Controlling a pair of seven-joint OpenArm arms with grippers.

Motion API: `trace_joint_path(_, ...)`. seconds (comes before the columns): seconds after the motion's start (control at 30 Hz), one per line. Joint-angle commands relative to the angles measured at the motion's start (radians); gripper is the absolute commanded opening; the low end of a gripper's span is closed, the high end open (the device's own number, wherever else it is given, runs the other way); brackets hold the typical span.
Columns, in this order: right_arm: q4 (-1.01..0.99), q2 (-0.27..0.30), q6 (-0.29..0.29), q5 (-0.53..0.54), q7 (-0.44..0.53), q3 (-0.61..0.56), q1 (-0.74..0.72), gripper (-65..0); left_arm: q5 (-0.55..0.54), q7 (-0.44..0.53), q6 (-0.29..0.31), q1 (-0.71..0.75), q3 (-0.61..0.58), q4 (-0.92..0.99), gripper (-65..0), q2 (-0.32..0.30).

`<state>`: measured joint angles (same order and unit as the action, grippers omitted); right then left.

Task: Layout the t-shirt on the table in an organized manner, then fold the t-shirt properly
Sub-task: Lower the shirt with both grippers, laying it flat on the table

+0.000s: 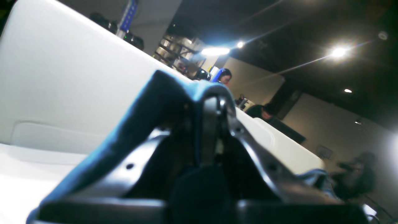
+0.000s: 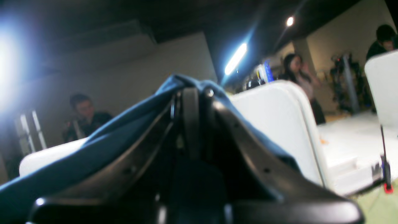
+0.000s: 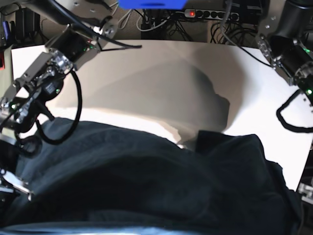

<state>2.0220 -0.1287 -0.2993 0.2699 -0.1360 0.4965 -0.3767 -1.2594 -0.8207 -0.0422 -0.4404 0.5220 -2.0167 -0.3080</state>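
- Left wrist: the left gripper (image 1: 214, 102) has its fingers clamped on a fold of the t-shirt (image 1: 130, 130), soft navy cloth draped over them.
- Right wrist: the right gripper (image 2: 191, 96) likewise pinches the cloth tight.
- Base: the shirt hangs lifted above the smooth white bench (image 3: 146, 73); laying-out step, likely next spreading it flat.

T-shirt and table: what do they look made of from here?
The t-shirt looks like soft dark navy knit fabric, probably cotton: it drapes in loose folds and hangs limply over both shut grippers, left gripper and right gripper, with no sheen. The table looks like a smooth, matte white board, perhaps plastic or laminate: shadows fall evenly on it and no grain shows.
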Motion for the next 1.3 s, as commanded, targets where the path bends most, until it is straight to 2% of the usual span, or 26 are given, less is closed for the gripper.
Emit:
trace_joint_path(0.0,0.004,0.016,-0.005,0.013,0.002,0.004,-0.028,-64.2,0.03,0.014,-0.011,-0.018,0.0,-0.003,-64.9,0.01)
trace_joint_path(0.1,-0.047,0.022,-0.005,0.013,-0.052,0.004,-0.029,-64.2,0.14,0.014,-0.011,-0.015,-0.001,0.018,-64.9,0.076)
trace_joint_path(0.23,-0.172,0.039,-0.005,0.013,-0.061,0.003,-0.058,-64.2,0.314,0.014,-0.009,-0.038,-0.007,0.089,-64.9,0.138)
trace_joint_path(0.37,-0.306,0.09,0.001,0.013,-0.063,-0.002,-0.097,-64.2,0.445,0.016,-0.009,-0.09,-0.072,0.261,-64.9,0.154)
trace_joint_path(0.43,-0.35,0.11,0.05,0.013,-0.064,-0.005,-0.107,-64.2,0.478,0.024,-0.009,-0.116,-0.093,0.35,-64.9,0.154)
trace_joint_path(0.5,-0.409,0.143,0.116,0.013,-0.078,-0.006,-0.132,-64.1,0.499,0.068,-0.009,-0.15,-0.124,0.462,-64.9,0.154)
trace_joint_path(0.53,-0.444,0.157,0.13,0.013,-0.096,-0.006,-0.149,-64.1,0.511,0.099,-0.009,-0.163,-0.141,0.52,-64.9,0.152)
trace_joint_path(0.7,-0.6,0.211,0.13,0.012,-0.169,-0.006,-0.21,-64.1,0.599,0.225,-0.009,-0.226,-0.237,0.726,-64.7,0.135)
trace_joint_path(0.87,-0.863,0.246,0.13,0.012,-0.175,-0.017,-0.308,-64.1,0.688,0.373,-0.009,-0.282,-0.356,0.953,-64.6,0.128)
trace_joint_path(1.0,-1.108,0.278,0.13,0.013,-0.116,-0.075,-0.391,-64.1,0.716,0.51,-0.009,-0.309,-0.412,1.117,-64.5,0.126)
trace_joint_path(1.13,-1.369,0.304,0.13,0.013,0.022,-0.181,-0.48,-63.6,0.716,0.621,-0.009,-0.374,-0.446,1.31,-64.5,0.128)
trace_joint_path(1.2,-1.478,0.32,0.133,0.013,0.083,-0.227,-0.517,-59.8,0.716,0.67,-0.009,-0.4,-0.463,1.399,-64.5,0.125)
trace_joint_path(1.27,-1.553,0.331,0.134,0.013,0.114,-0.236,-0.539,-52.7,0.716,0.708,-0.009,-0.43,-0.463,1.474,-63.3,0.123)
